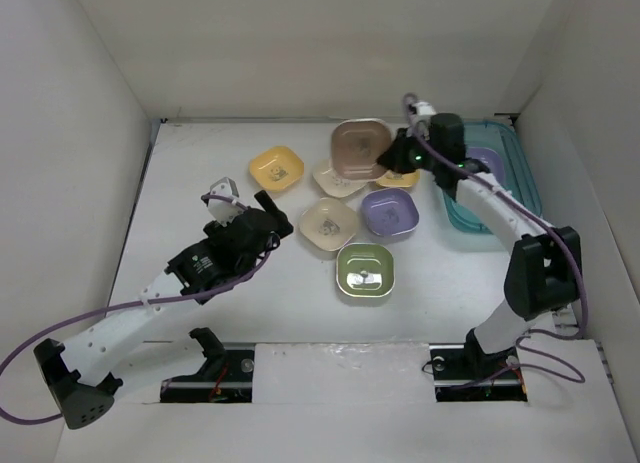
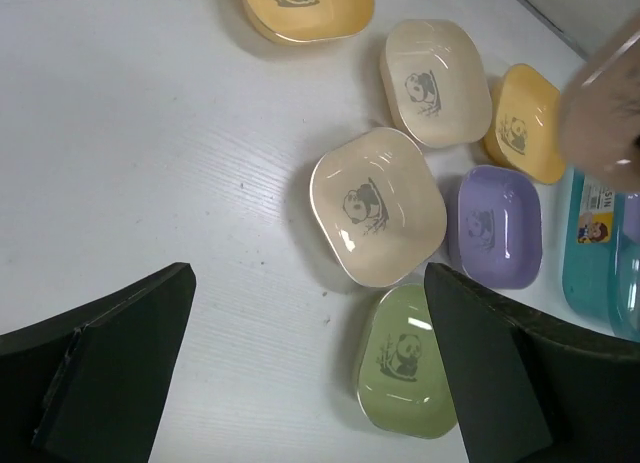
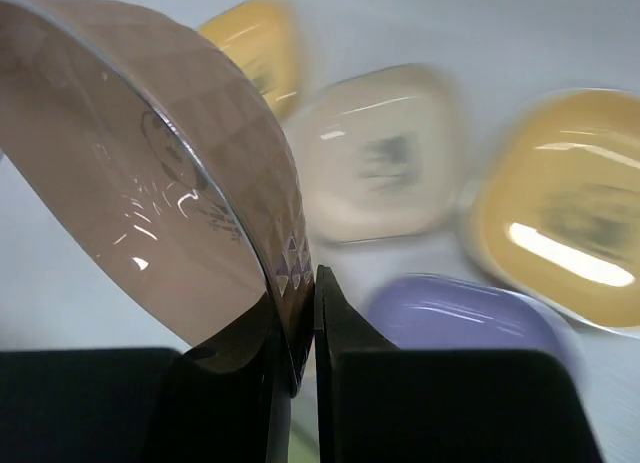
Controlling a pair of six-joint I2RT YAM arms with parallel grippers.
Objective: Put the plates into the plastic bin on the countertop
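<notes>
Right claw (image 3: pixel 300 328) clamped on rim of brown plate (image 1: pixel 360 148). The plate is tilted and lifted over the plates on the countertop (image 1: pixel 200 153), just left of the bin (image 1: pixel 527 188). Left claw (image 1: pixel 247 198) is open, holding nothing, left of a cream plate (image 1: pixel 328 224). One purple plate (image 1: pixel 488 163) sits in the bin.

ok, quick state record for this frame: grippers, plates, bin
left gripper: open, empty, above the countertop
right gripper: shut on the rim of the brown plate, plate tilted
plastic bin: holds binned purple plate
loose on countertop: left yellow plate, far cream plate, right yellow plate, near cream plate, loose purple plate, green plate
progress: brown plate not yet over the bin
</notes>
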